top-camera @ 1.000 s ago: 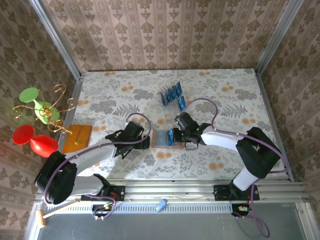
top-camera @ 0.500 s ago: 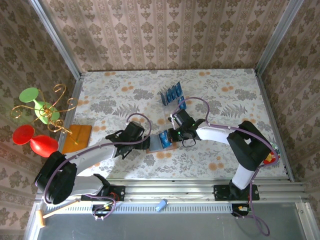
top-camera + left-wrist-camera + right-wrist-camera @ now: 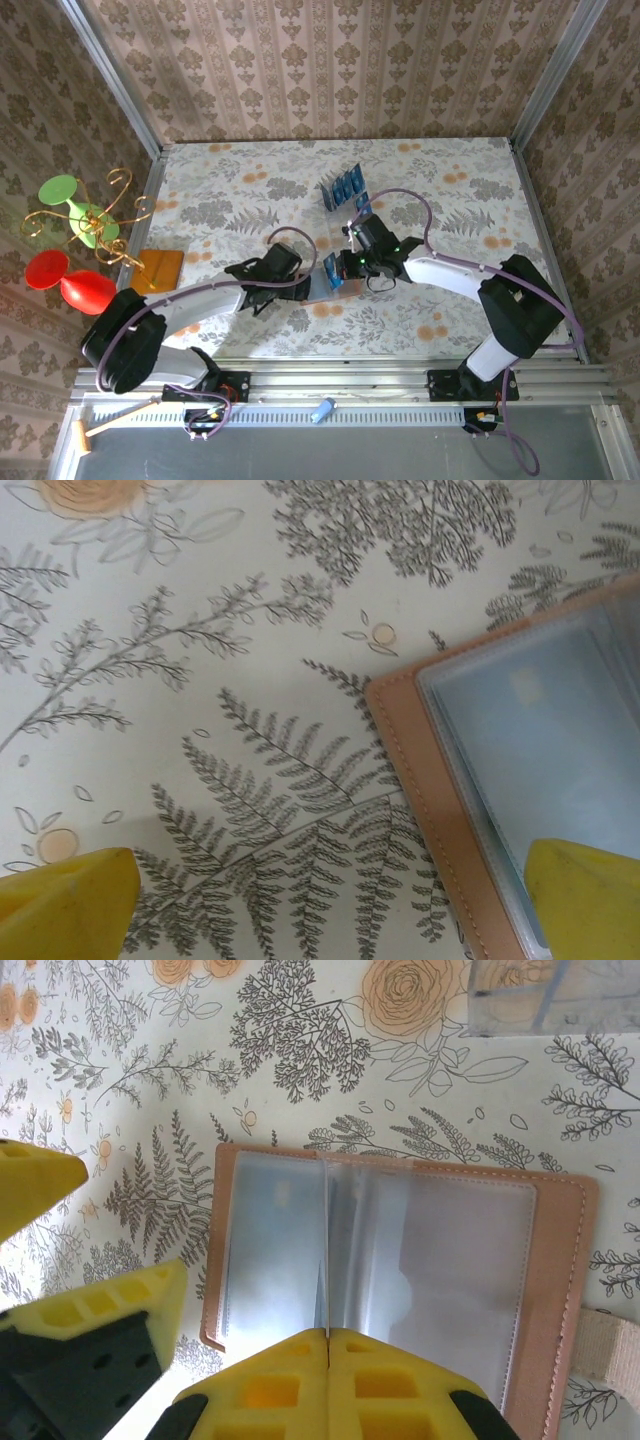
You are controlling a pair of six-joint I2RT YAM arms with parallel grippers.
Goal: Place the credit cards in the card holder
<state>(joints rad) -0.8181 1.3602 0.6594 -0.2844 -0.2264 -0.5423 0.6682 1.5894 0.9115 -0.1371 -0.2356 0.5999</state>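
Your left gripper point(image 3: 325, 905), jaws spread, is moving just above the edge of the open card holder point(image 3: 450, 1260) on the surface point(image 3: 200, 630) while your right gripper point(image 3: 327, 1338) is pinching a credit card point(image 3: 333, 270) edge-down above its sleeves.

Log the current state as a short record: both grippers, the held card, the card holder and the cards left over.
right gripper: shut on one blue credit card
held card: edge-on above the middle fold of the card holder
left gripper: open, one fingertip over the holder's clear sleeve, the other over bare table
card holder: lying open and flat, clear sleeves up
remaining cards: several standing in the clear rack, farther back
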